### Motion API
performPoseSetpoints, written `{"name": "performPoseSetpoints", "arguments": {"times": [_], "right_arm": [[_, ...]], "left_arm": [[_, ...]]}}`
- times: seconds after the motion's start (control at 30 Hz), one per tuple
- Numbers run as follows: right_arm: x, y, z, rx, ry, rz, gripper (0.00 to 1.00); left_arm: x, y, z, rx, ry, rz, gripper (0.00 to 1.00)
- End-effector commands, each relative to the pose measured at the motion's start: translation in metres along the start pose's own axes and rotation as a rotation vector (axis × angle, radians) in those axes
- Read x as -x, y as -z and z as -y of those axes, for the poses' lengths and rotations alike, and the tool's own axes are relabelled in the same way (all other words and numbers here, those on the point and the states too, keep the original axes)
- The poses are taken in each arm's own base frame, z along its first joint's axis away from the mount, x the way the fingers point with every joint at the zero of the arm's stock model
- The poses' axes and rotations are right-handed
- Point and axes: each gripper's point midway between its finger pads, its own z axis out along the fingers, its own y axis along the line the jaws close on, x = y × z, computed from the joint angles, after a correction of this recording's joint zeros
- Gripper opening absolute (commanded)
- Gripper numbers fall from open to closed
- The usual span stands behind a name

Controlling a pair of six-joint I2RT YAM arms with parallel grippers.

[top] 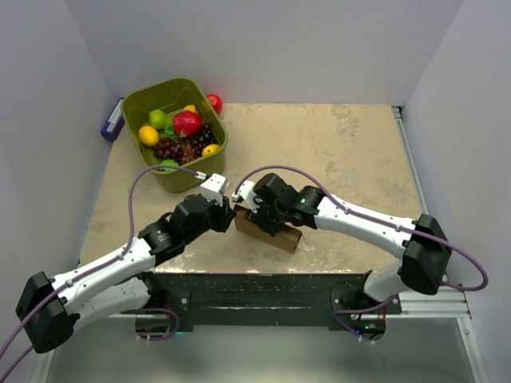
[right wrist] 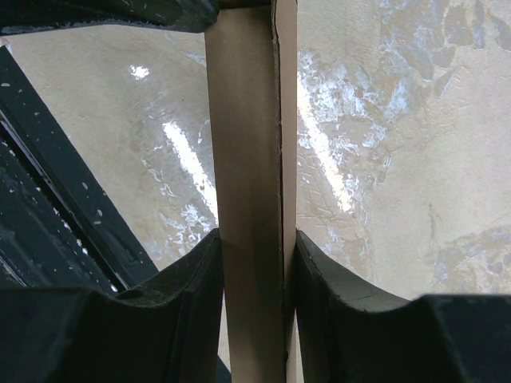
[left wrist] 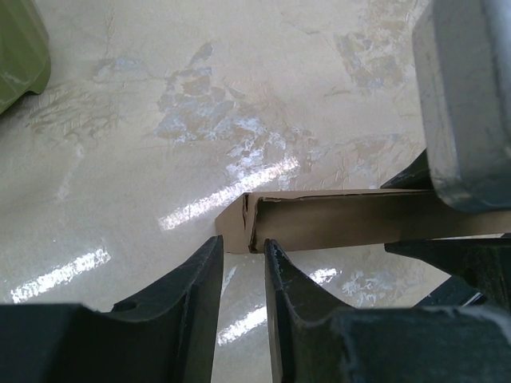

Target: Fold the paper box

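Two arms: both meet at the box (top: 279,238), low over the table (top: 343,152).
Box: brown card, held up over the table, between my two wrists and well apart from the green bin (top: 140,104) of fruit (top: 187,124) at the far left.
Right gripper (right wrist: 255,235): closed onto the box, one finger on each face of a narrow panel, so I have it pinched and steady.
Left gripper (left wrist: 242,247): fingers part open, a small gap between them; the box's end corner sits right at the tips. I cannot tell whether I nip the card there or only point at it.
Step in hand: I judge this to be mid-fold, the right side bracing the box while the left works on the end flap.
Folding so far: the left end looks creased but not tucked; the other end sticks out past the right gripper.
Next move: hold the right pinch firm, then press the left tips gently against the end flap to turn it inward.
Risk: too hard a push may slide the box out of my right grip or crumple the thin card.
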Motion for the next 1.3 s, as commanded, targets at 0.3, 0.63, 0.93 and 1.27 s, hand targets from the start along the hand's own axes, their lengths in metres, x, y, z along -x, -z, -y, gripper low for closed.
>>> {"name": "performPoseSetpoints", "arguments": {"times": [0.3,0.63,0.93,1.27], "right_arm": [[-0.005,0.002,0.003,-0.012,0.014,-0.013,0.03],[-0.005,0.003,0.002,-0.008,0.017,-0.013,0.03],[-0.004,0.004,0.002,-0.009,0.017,-0.007,0.02],[-0.006,0.002,0.002,-0.007,0.016,-0.014,0.02]], "left_arm": [[0.052,-0.005,0.018,-0.053,-0.017,0.147,0.26],[0.033,-0.007,0.008,-0.013,-0.011,0.082,0.21],[0.023,-0.01,0.006,0.0,-0.012,0.045,0.13],[0.028,-0.01,0.02,-0.064,0.03,0.054,0.12]]}}
